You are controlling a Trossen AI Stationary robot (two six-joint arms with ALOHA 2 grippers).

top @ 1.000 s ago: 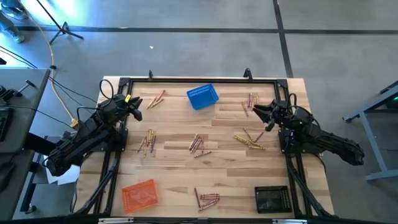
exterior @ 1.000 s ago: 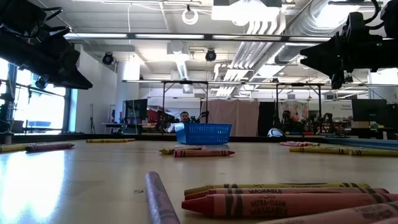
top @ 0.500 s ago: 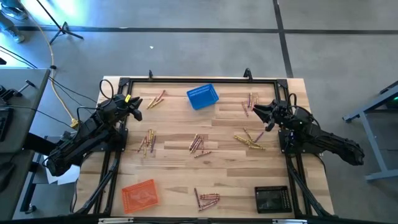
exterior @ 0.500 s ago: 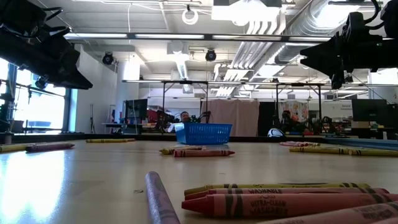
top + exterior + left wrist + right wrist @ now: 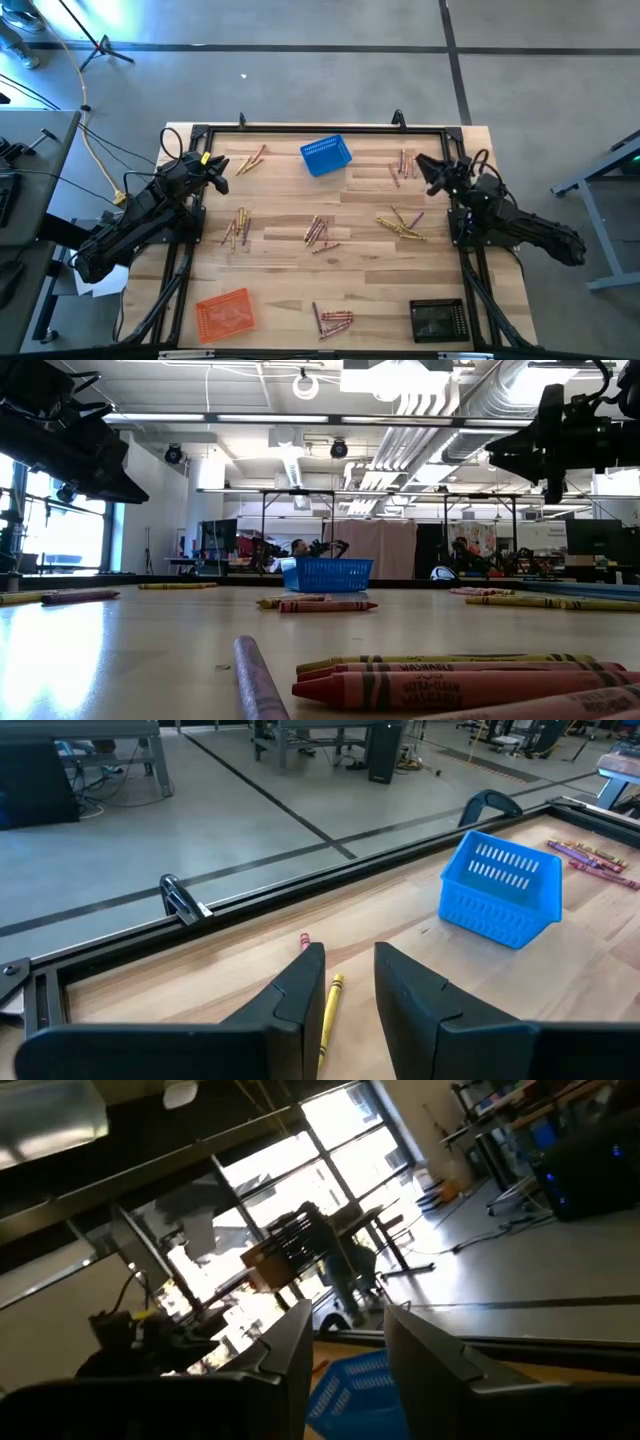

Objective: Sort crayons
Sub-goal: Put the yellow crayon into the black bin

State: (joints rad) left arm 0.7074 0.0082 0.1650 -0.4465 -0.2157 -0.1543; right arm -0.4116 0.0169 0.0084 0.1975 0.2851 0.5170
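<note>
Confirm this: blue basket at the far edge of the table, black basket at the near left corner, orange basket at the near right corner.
Not right: the two near baskets are swapped. In the high view, the orange basket sits at the near left corner and the black basket at the near right corner. The blue basket is at the far edge, as stated.

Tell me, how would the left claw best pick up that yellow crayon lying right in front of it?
Probably from straight above, closing across the middle of the yellow crayon. It is a thin stick lying flat on the table, so only its long sides offer anything to pinch. The left gripper is short of it, pointing nearly level with fingers slightly apart, and the crayon shows in the gap between them, but it needs to tip well down.
</note>
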